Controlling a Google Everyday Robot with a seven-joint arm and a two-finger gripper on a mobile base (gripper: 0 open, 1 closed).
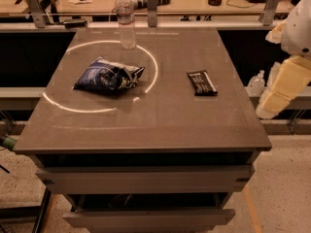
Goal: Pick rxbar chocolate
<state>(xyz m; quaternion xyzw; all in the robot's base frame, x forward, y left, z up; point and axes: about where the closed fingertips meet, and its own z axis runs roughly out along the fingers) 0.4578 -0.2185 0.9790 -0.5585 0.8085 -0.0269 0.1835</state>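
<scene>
Grey-brown and smooth, the tabletop [146,127] belongs to a cabinet with two drawers [146,179] standing slightly open beneath it, on a speckled floor [286,198]. Behind it runs a long workbench [194,4] cluttered with small dark items and cables. On the left half of the tabletop a thin bright ring of light [68,108] curves across the surface, and inside that ring lies a crumpled blue-and-white snack bag [109,76], flat on its side. Further back, near the far edge and just left of centre, a clear plastic water bottle [126,19] stands upright with its cap on, well apart from the bag. An upright metal post [152,6] rises behind the table just to the right of the bottle. On the right half of the tabletop the rxbar chocolate [201,82] lies flat, a small black wrapper with pale lettering, its long side running roughly front to back, outside the ring and well apart from both bag and bottle, nearer the right edge than the centre. Past that edge and lower down, a small clear bottle [256,83] sits on a shelf. Furthest right, the pale cream gripper [279,93] hangs off the table's right side, tilted down and leftward, apart from the rxbar chocolate and touching nothing; it is released.
</scene>
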